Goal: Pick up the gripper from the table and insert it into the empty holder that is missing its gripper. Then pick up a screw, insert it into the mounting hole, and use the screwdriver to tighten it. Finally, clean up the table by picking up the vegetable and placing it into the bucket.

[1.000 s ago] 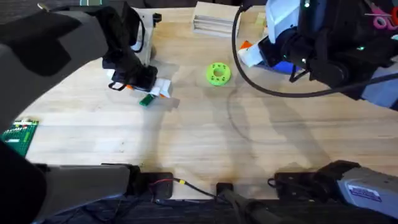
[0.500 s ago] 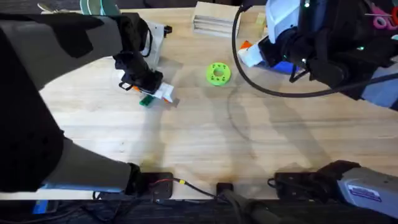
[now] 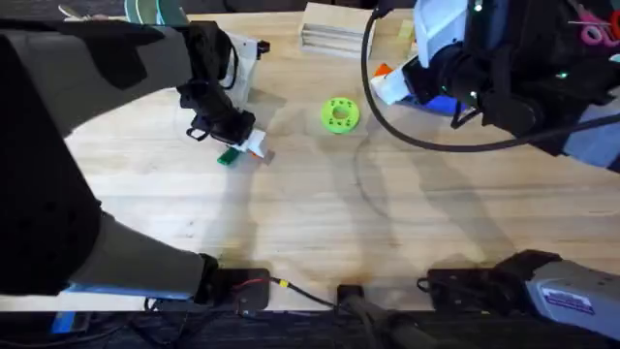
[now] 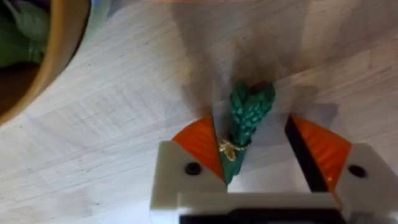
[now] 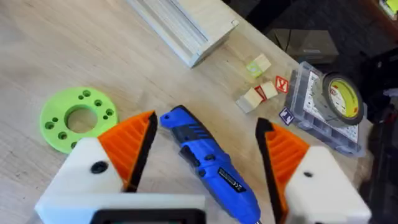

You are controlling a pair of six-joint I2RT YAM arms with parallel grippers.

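Wood-grain table (image 3: 320,223), green disc (image 3: 339,114)

Left tool (image 4: 258,165) points down with its orange pads (image 4: 202,146) spread apart, right tool (image 5: 205,155) likewise spread wide
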